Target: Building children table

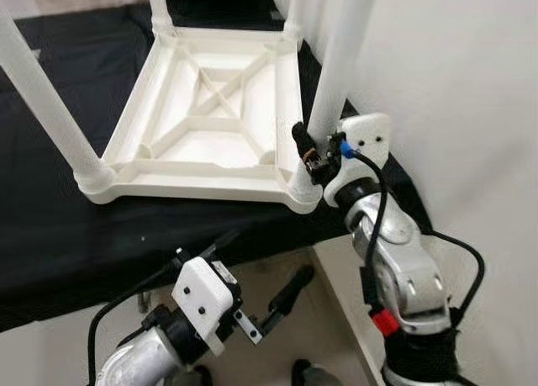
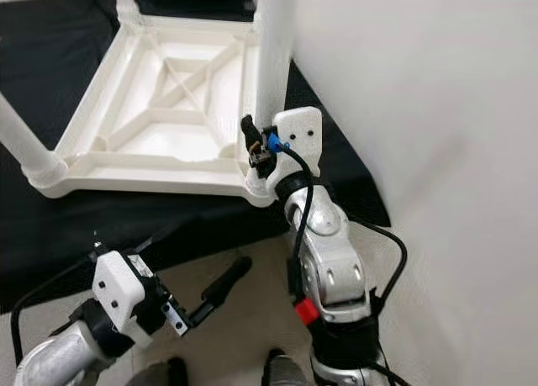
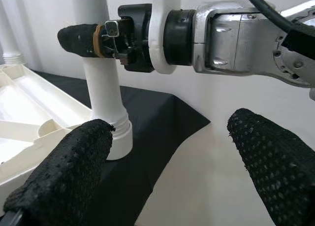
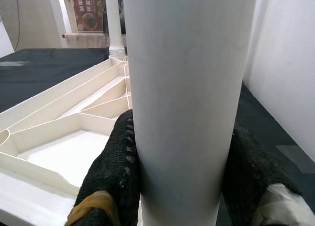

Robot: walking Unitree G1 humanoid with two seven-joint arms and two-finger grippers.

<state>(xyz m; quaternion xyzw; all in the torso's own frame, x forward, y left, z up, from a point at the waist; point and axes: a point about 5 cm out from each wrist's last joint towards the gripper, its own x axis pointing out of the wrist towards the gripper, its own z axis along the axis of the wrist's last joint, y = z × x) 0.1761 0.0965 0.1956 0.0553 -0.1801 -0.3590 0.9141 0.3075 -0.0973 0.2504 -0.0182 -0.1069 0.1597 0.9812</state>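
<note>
On the black cloth, my right gripper clamps the upturned table's leg at four o'clock; my left gripper hangs open.

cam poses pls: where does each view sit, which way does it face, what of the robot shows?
Left eye, right eye: head stereo pair, looking down at the upturned table top on black cloth; both arms show.
Left wrist: looks along the open left gripper at the table leg and the right gripper.
Right wrist: looks along its fingers, clamped on that leg.
Shared: the leg shows in all four.
</note>
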